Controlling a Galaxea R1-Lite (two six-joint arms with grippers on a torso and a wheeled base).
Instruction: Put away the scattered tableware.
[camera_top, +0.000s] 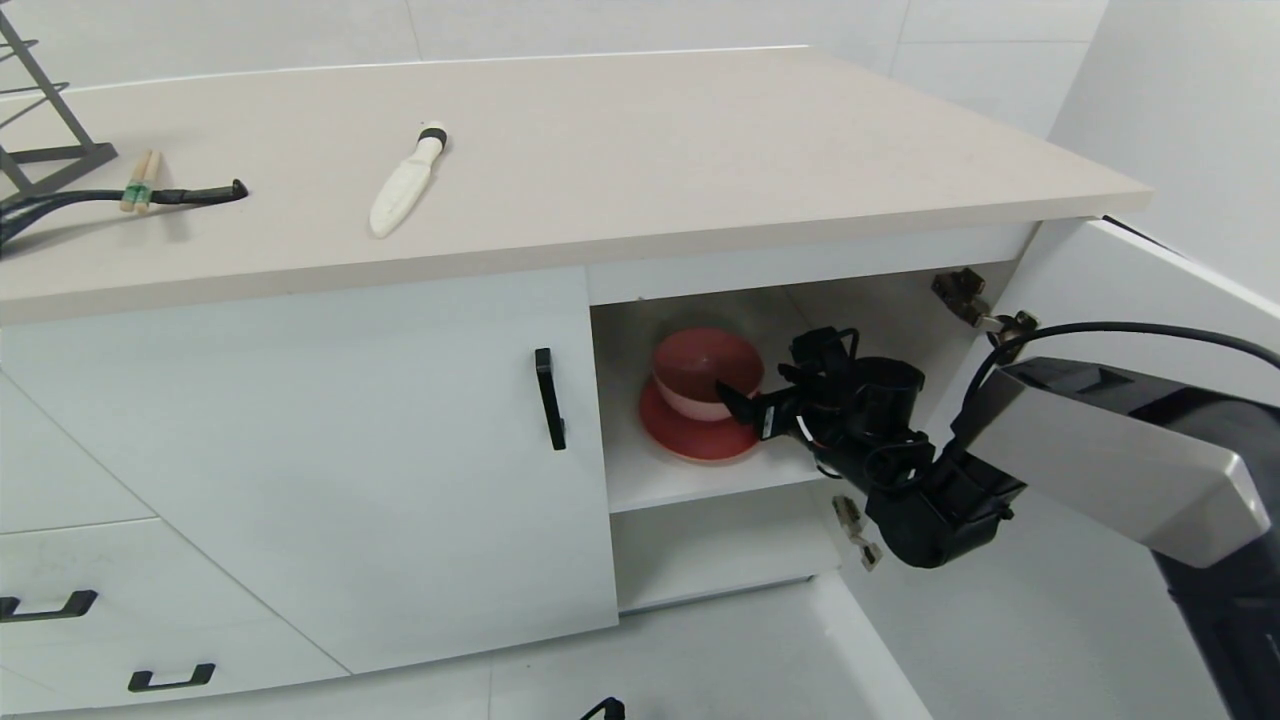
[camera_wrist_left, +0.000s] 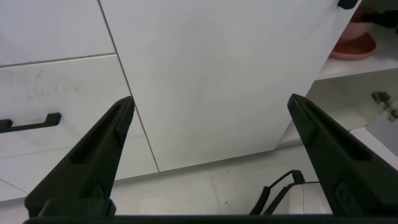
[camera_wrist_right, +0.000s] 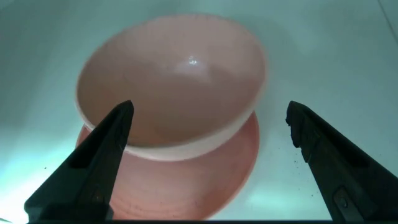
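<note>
Splayed right pincer (camera_wrist_right: 208, 113), pink bowl (camera_top: 705, 370) on plate (camera_top: 688, 442)

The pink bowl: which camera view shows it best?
The right wrist view: the pink bowl appears close and almost whole, resting on the red plate. The head view shows it small inside the cabinet, partly behind the right pincer. The left wrist view catches only part of it.

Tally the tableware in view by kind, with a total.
Bowl: 1, the pink bowl, sitting on the plate in the open cabinet
Plate: 1, the red plate, on the cabinet shelf
Knife-like utensil: 1, the white utensil, on the counter
Total: 3
</note>
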